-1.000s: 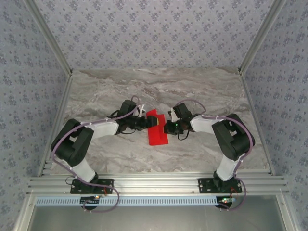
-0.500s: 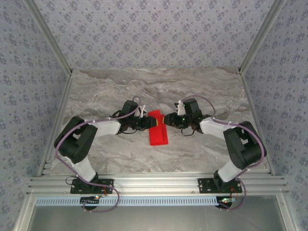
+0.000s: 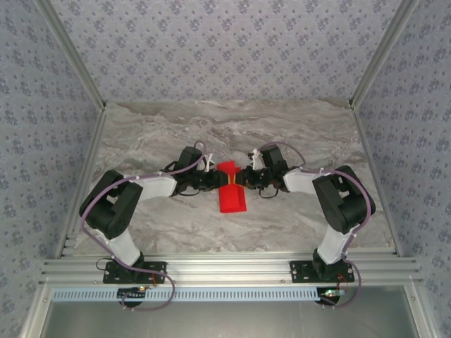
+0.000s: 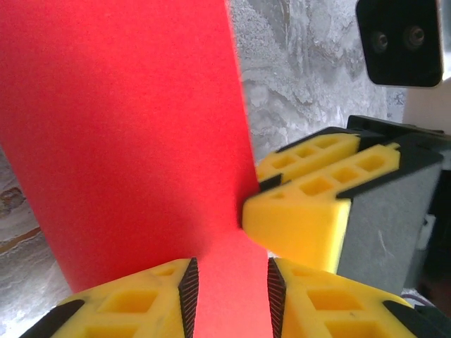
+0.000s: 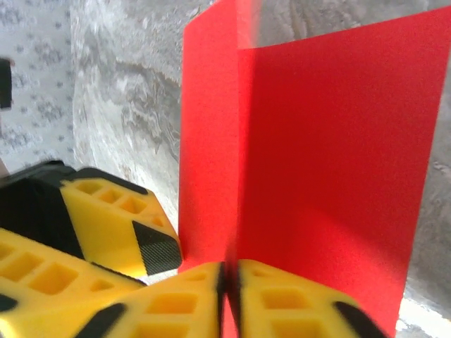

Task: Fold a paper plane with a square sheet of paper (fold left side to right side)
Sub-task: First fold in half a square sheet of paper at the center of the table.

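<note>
Honestly, on the grey marble-look tabletop [image 3: 141, 134] my thin bright red sheet of paper [image 3: 230, 197] looks light, floppy and crease-prone, so I'd pinch edges only: right gripper [image 5: 227, 271] clamps one edge, left gripper [image 4: 232, 289] gapes astride it.

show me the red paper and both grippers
red paper sheet [image 3: 231, 201]: top external view, its near half
left gripper [image 4: 229, 285]: left wrist view, midway between its fingertips
right gripper [image 5: 227, 278]: right wrist view, where its fingertips meet

Grey marbled table [image 3: 176, 134]; red paper [image 3: 231, 201] resting near its centre, creased lengthwise, one flap standing up.
</note>
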`<state>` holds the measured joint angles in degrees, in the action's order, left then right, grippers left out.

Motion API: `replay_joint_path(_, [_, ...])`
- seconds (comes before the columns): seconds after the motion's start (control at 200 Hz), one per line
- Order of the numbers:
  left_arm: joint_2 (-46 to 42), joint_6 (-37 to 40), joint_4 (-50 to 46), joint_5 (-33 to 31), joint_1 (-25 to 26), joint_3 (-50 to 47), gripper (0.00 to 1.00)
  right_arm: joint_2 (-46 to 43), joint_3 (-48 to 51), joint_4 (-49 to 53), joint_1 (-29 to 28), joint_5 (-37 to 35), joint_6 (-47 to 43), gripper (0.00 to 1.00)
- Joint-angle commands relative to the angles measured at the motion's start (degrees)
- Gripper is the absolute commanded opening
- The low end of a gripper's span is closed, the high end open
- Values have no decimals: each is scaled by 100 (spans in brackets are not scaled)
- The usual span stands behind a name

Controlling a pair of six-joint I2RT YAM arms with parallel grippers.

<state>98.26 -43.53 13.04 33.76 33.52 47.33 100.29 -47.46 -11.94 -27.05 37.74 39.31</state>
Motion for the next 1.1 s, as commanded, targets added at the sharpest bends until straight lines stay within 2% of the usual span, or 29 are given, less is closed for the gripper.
replay_joint_path(0.0, [-249, 241, -352, -195, 32, 174, 37, 73, -251, 440, -3, -198, -269, 6])
replay_joint_path(0.065, [-427, 347, -583, -411, 32, 161, 43, 86, -349, 785, -12, -400, -462, 3])
replay_joint_path(0.27, [-714, 494, -1303, -1015, 34, 116, 55, 178, -548, 1451, -20, -1005, -748, 3])
replay_joint_path(0.605, [-27, 403, -1453, -1152, 179, 504, 62, 307, -590, 1583, -55, -1251, -739, 5])
replay_joint_path(0.839, [385, 308, -1585, -1309, 297, 814, 60, 342, -589, 1589, -66, -1245, -743, 7])
replay_joint_path(1.094, [700, 375, -2054, -1627, 384, 1091, 46, 193, -575, 1624, -73, -1228, -758, 14])
